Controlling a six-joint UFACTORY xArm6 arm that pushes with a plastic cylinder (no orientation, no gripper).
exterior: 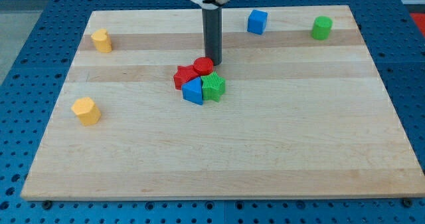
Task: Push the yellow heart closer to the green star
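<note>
Your rig has no claw, only my tip (212,63), which sits at the red cylinder (204,66) in the centre cluster beside the green star (214,87). The yellow heart (101,40) lies well apart, upper left, so the whole push remains.

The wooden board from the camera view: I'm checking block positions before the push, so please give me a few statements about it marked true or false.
1. My tip is right beside the red cylinder block in the middle cluster. True.
2. The green star-shaped block touches the blue block beside it. True.
3. Both yellow blocks lie on the view's right. False: the upper yellow block and the lower yellow block are both on the view's left.
4. The green cylinder block sits in the middle cluster. False: it stands alone near the view's top right.
5. The blue cube stands apart near the view's top. True.
</note>
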